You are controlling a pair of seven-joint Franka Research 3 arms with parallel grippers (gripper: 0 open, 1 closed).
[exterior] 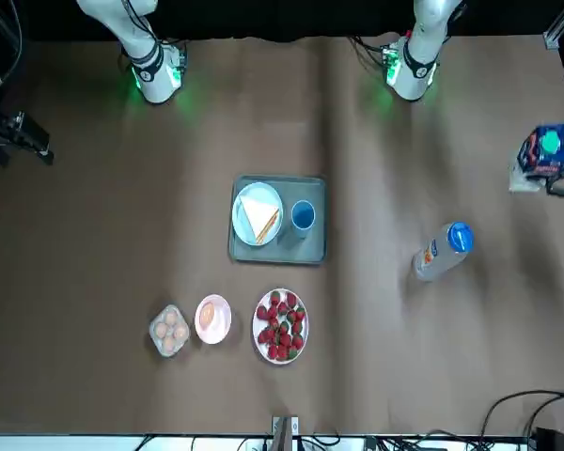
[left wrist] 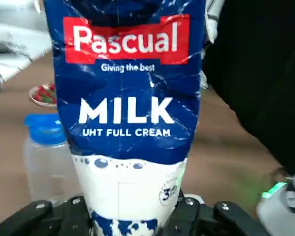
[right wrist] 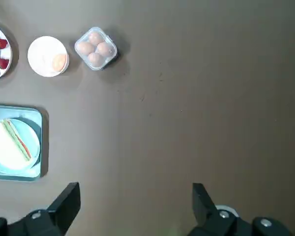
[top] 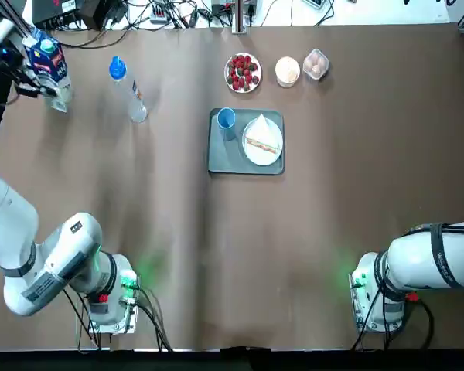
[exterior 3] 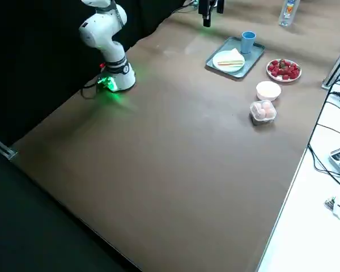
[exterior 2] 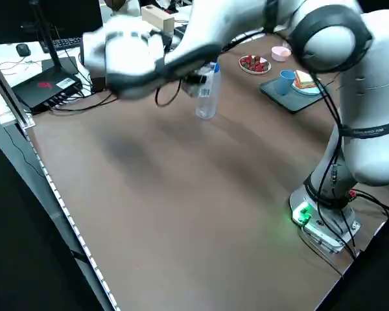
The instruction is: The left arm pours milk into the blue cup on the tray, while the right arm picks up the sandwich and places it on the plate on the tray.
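Apparently clamped: milk (left wrist: 130, 113), left gripper (top: 39, 81).

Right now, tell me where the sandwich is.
The sandwich lies on the plate on the tray, mid-table in the top view, just right of the blue cup and nearer the robot than the strawberries.

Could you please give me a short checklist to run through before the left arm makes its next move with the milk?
1. Left gripper shut on the milk: ok.
2. Green cap off: not ok, still on.
3. Blue cup upright on the tray: ok.
4. Carton above cup: not ok, far off at the table's far left.
5. Clear bottle in the path: cannot tell.
6. Sandwich on the plate: ok.
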